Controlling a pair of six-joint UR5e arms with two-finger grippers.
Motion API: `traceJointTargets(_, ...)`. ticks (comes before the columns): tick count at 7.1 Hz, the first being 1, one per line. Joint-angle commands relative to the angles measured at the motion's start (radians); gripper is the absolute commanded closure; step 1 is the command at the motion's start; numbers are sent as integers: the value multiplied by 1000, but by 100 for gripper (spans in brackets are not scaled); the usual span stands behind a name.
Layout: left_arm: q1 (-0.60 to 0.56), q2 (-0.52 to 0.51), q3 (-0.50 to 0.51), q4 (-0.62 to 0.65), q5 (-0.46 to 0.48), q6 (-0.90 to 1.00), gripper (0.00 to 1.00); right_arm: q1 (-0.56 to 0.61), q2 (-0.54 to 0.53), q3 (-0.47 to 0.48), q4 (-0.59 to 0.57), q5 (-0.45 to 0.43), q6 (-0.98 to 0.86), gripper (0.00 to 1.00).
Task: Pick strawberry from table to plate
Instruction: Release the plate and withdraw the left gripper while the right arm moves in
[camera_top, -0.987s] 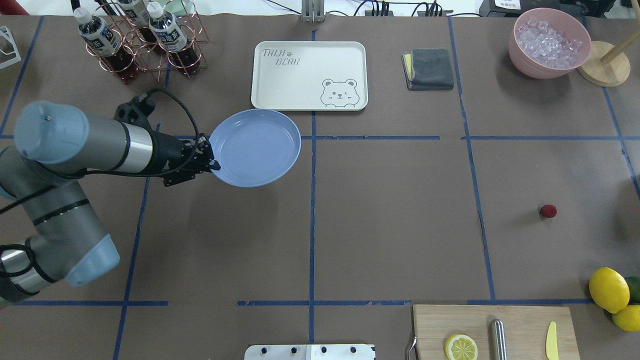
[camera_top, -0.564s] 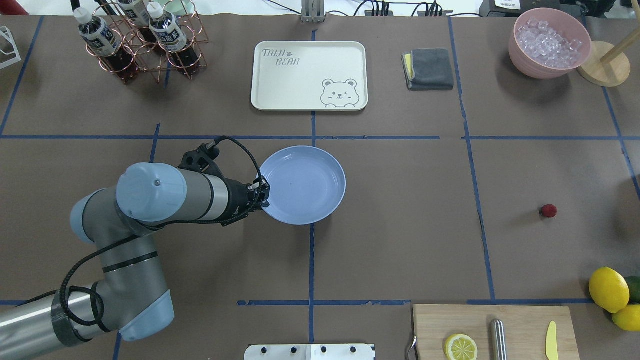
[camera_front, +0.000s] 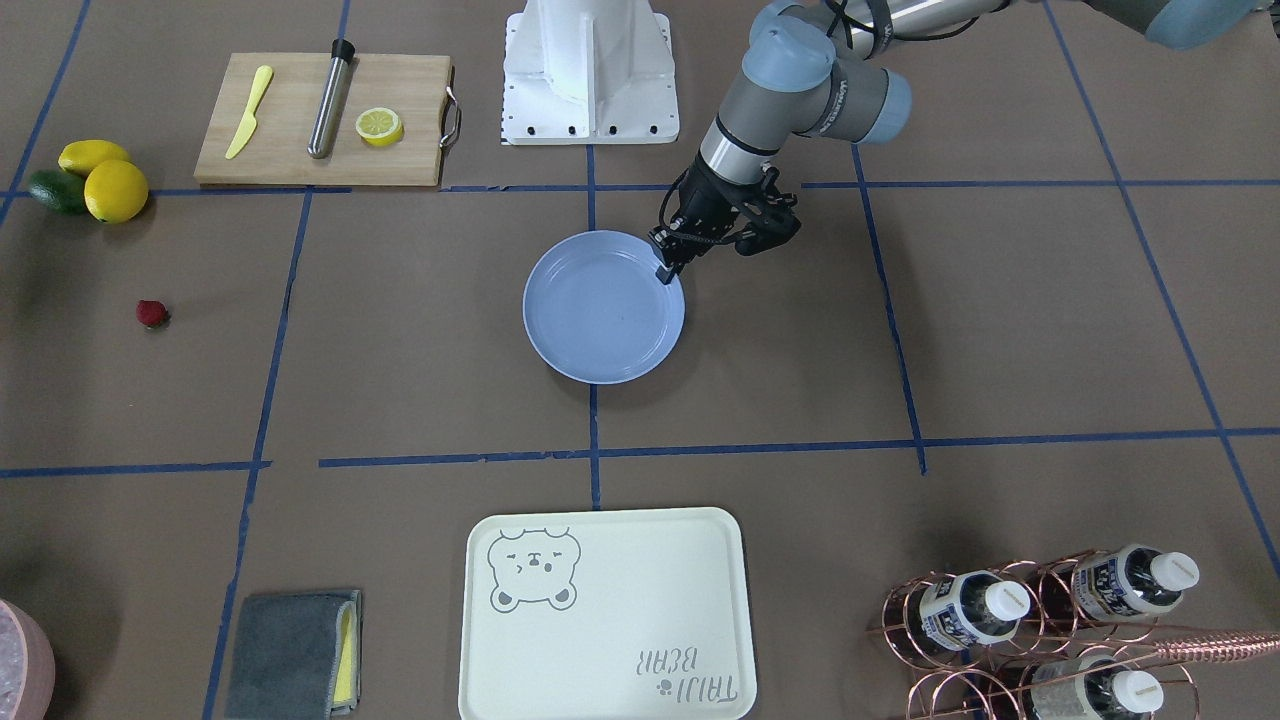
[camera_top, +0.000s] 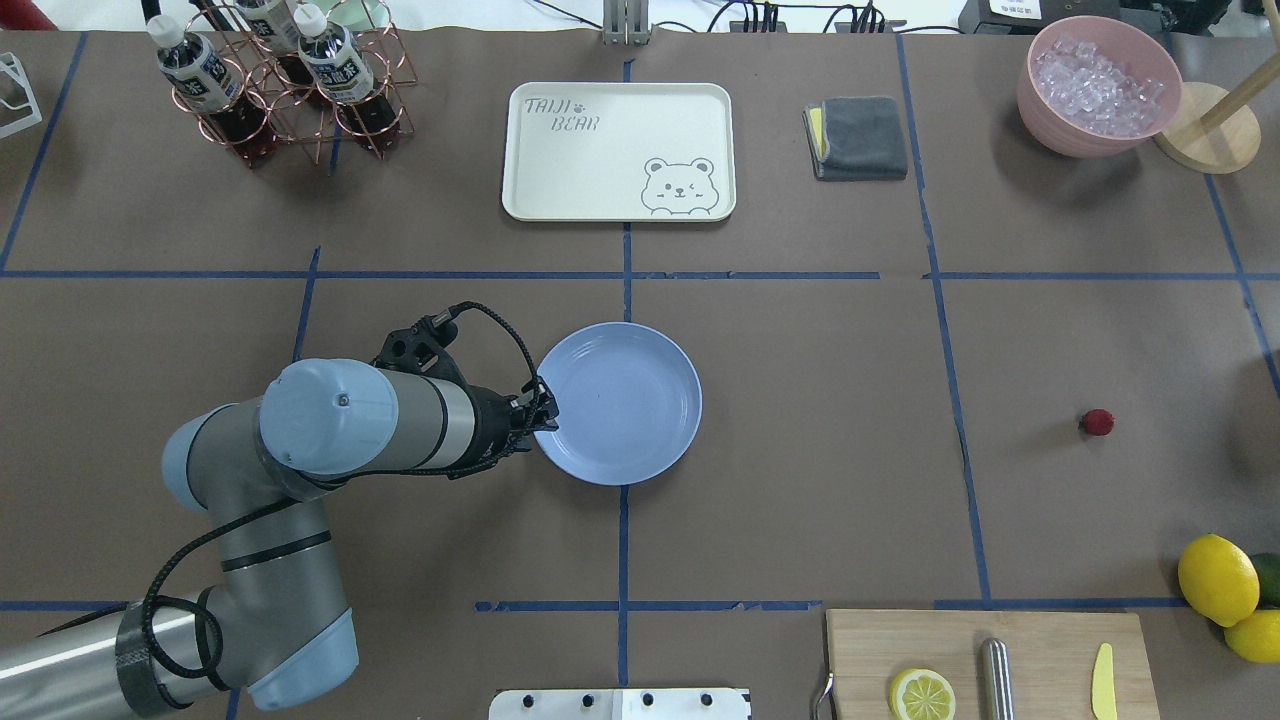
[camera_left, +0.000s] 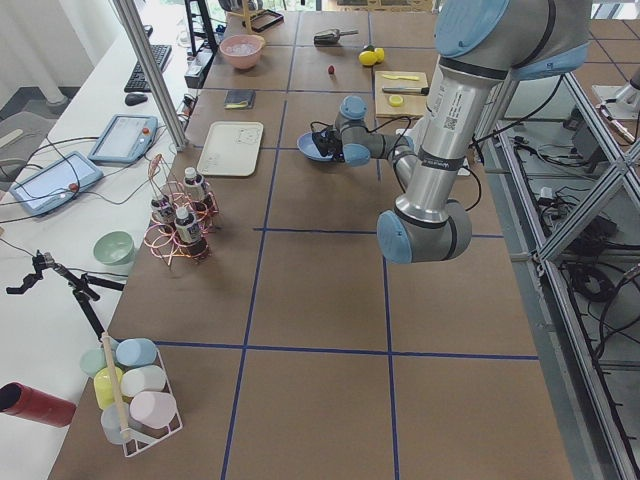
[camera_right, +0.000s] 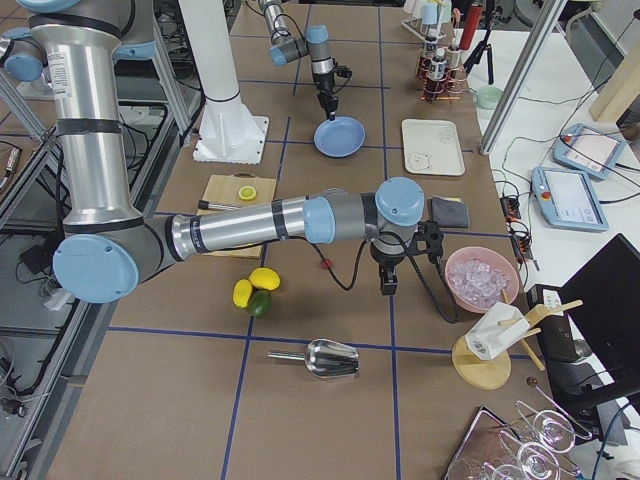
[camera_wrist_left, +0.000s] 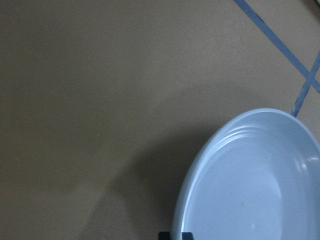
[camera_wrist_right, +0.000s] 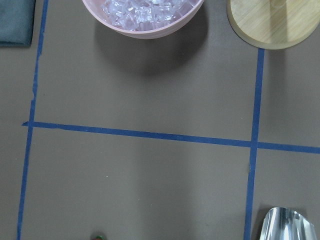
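Observation:
The light-blue plate (camera_top: 640, 400) is at the middle of the table (camera_top: 800, 450), also seen in the front view (camera_front: 604, 306) and close up in the left wrist view (camera_wrist_left: 250, 190). My left gripper (camera_top: 545, 408) is opening at its left rim, the same gripper (camera_front: 668, 268) at the rim in the front view. A shadow lies under the plate; I cannot tell whether it touches the table. The strawberry (camera_top: 1097, 422) lies alone far to the right, also seen as a small red strawberry (camera_front: 152, 314). My right gripper (camera_right: 388, 285) hangs beside the strawberry (camera_right: 326, 264); it is open.
A cream bear tray (camera_top: 618, 150), a bottle rack (camera_top: 290, 80), a grey cloth (camera_top: 858, 137) and a pink bowl of ice (camera_top: 1100, 85) line the far side. A cutting board (camera_top: 1040, 640) with a lemon half and lemons (camera_top: 1217, 578) sit near right.
My left arm has carried the plate from beside the bear tray toward the robot and to the right, to the table's middle. The strawberry has not moved.

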Motion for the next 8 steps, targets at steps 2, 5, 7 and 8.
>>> traceJointTargets(2, -67, 15, -105, 173, -8, 95, 0, -56, 0, 41, 0, 0, 88, 0)
traceJointTargets(5, -301, 19, -132, 238, -154, 219, 0, -250, -6, 121, 201, -43, 487, 0)
traceJointTargets(7, -357, 54, -156, 239, -160, 305, 0, -401, -43, 120, 459, -150, 754, 0)
traceJointTargets(8, -356, 56, -132, 246, -159, 313, 0, -421, -48, 121, 472, -152, 780, 0)
